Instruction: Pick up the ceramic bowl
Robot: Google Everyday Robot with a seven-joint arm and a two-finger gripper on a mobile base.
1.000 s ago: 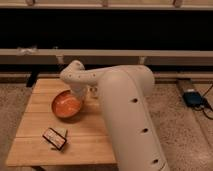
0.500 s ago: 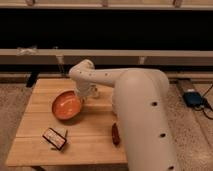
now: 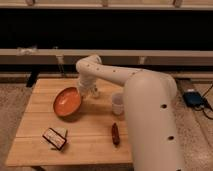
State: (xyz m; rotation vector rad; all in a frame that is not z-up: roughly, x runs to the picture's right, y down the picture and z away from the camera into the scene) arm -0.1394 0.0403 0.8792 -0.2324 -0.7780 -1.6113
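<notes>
The ceramic bowl (image 3: 66,102) is a round, shallow, glossy orange bowl on the left half of the wooden table (image 3: 40,95). It sits tilted, with its right rim raised. My gripper (image 3: 86,92) is at that right rim, at the end of the white arm that comes in from the lower right. It is closed on the rim, and the wrist hides the contact itself.
A small translucent white cup (image 3: 118,103) stands just right of the gripper. A dark red oblong item (image 3: 115,134) lies near the front edge. A dark packet with a pale label (image 3: 55,138) lies at the front left. The big white forearm (image 3: 150,125) covers the table's right side.
The forearm has swung right and back, uncovering the white cup and the red item. The gripper has stayed at the bowl's right rim, and the bowl now sits more tilted.
</notes>
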